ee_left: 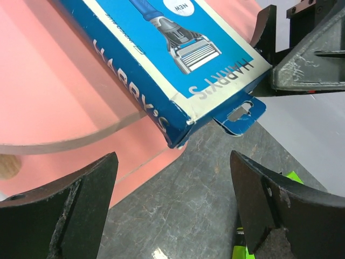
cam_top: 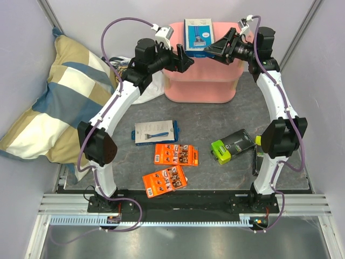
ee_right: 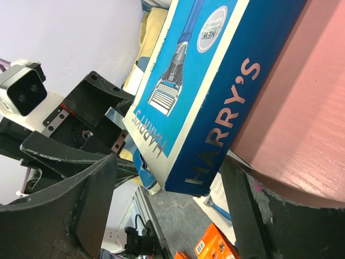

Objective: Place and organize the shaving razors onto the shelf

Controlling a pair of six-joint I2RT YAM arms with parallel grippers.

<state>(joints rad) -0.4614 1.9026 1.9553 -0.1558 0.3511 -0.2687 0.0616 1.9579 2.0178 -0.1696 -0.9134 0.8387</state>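
A blue razor box [cam_top: 198, 35] lies on the top board of the pink shelf [cam_top: 202, 91], its near end hanging over the front edge. My left gripper [cam_top: 186, 60] is open just left of that end, my right gripper [cam_top: 209, 51] open just right of it. The left wrist view has the blue box [ee_left: 161, 59] above the open left gripper [ee_left: 172, 210], apart from it. In the right wrist view the box [ee_right: 199, 91] sits beyond the open right gripper [ee_right: 167, 205]. On the table lie a white pack [cam_top: 155, 131], two orange cards [cam_top: 176, 154] [cam_top: 164, 181], a lime-green box [cam_top: 232, 145] and a black box [cam_top: 255, 159], half hidden by the right arm.
A large checked pillow [cam_top: 48, 102] fills the left side. A white plastic bag [cam_top: 141, 91] sits behind the left arm, beside the shelf. Grey walls close in the back and sides. The shelf's lower boards [cam_top: 202, 75] are shadowed under the top one.
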